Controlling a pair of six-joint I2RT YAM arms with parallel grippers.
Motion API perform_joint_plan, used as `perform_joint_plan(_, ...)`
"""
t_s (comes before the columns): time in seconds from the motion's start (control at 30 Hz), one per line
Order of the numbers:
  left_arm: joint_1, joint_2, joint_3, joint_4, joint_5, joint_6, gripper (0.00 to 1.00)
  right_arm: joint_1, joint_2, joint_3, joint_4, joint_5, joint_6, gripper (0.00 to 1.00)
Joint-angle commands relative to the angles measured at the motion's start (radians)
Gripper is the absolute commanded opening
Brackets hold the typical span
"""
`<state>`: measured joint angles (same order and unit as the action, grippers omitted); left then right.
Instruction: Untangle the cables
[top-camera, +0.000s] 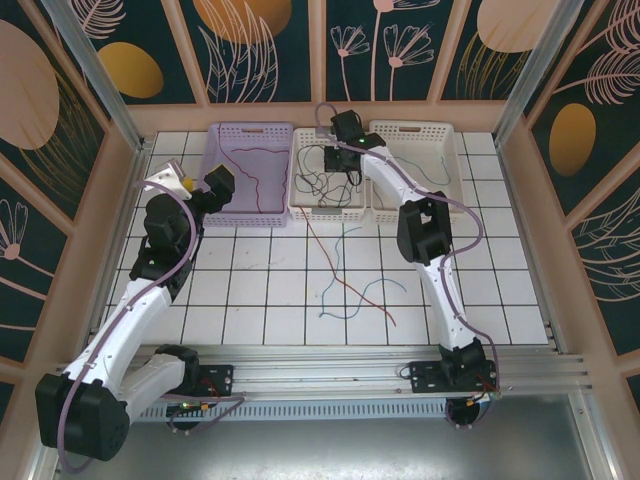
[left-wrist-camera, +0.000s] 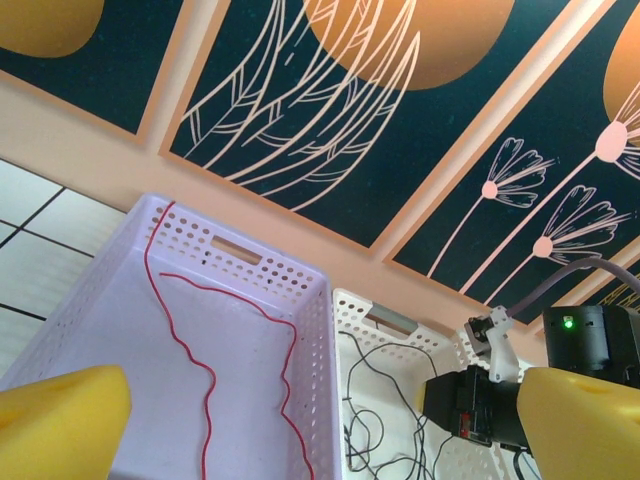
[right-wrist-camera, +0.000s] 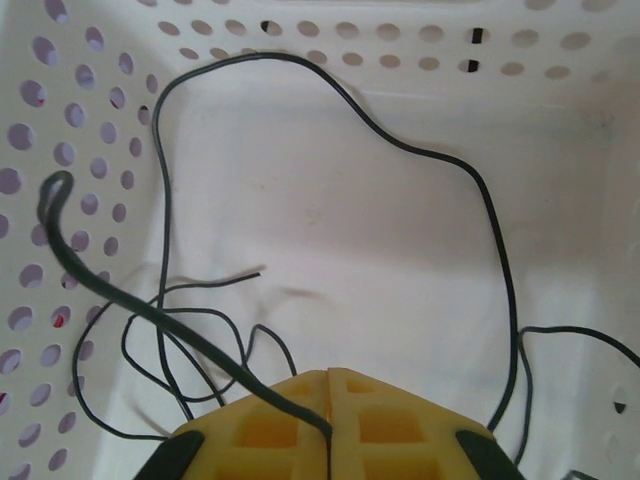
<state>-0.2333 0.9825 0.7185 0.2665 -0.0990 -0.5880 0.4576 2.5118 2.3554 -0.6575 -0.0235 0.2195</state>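
A red cable (top-camera: 262, 180) (left-wrist-camera: 205, 385) lies alone in the purple basket (top-camera: 226, 150) (left-wrist-camera: 240, 262). Several black cables (top-camera: 318, 185) (right-wrist-camera: 495, 260) are looped in the middle white basket (top-camera: 300, 205) (right-wrist-camera: 90, 150). My right gripper (top-camera: 346, 165) (right-wrist-camera: 329, 378) hangs inside that basket, shut on a black cable (right-wrist-camera: 150, 312) that runs up and left out of the closed yellow jaws. On the table tiles a red cable (top-camera: 372, 292) and a blue one (top-camera: 338, 258) cross each other. My left gripper (top-camera: 222, 183) (left-wrist-camera: 320, 435) is open and empty at the purple basket's left side.
A second white basket (top-camera: 430, 130) stands right of the middle one, with the right arm reaching across its near-left corner. Wooden walls close in the tiled table on three sides. An aluminium rail (top-camera: 330, 360) runs along the near edge.
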Motion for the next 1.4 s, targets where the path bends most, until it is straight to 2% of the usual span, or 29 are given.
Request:
perform_joint_plan(0.0, -0.006, 0.001, 0.019, 0.032, -0.009, 0.011, 0.99, -0.007, -0.005, 0.042, -0.054, 0.014, 0.017, 0.12)
perform_joint_plan(0.37, -0.012, 0.001, 0.019, 0.028, -0.013, 0.016, 0.99, -0.008, -0.075, 0.048, -0.086, 0.031, 0.024, 0.25)
perform_joint_plan(0.57, -0.016, 0.008, 0.024, 0.021, -0.005, 0.017, 0.99, 0.017, -0.214, -0.027, -0.062, 0.025, 0.017, 0.36)
perform_joint_plan(0.73, -0.025, 0.017, 0.033, 0.007, 0.011, 0.023, 0.99, 0.079, -0.457, -0.288, 0.058, 0.056, -0.005, 0.46)
perform_joint_plan(0.93, -0.047, 0.056, 0.074, -0.047, 0.046, 0.028, 0.98, 0.156, -0.793, -0.73, 0.214, 0.083, 0.015, 0.55)
perform_joint_plan(1.07, -0.054, 0.103, 0.143, -0.133, 0.079, 0.034, 0.99, 0.197, -0.998, -1.024, 0.32, 0.019, 0.096, 0.61)
perform_joint_plan(1.1, -0.054, 0.113, 0.158, -0.149, 0.086, 0.042, 0.99, 0.213, -1.033, -1.09, 0.339, -0.013, 0.115, 0.61)
perform_joint_plan(1.2, -0.054, 0.12, 0.174, -0.17, 0.087, 0.067, 0.99, 0.284, -1.098, -1.255, 0.387, -0.007, 0.168, 0.62)
perform_joint_plan(1.37, -0.055, 0.12, 0.173, -0.167, 0.1, 0.091, 0.98, 0.396, -1.141, -1.413, 0.429, 0.033, 0.227, 0.63)
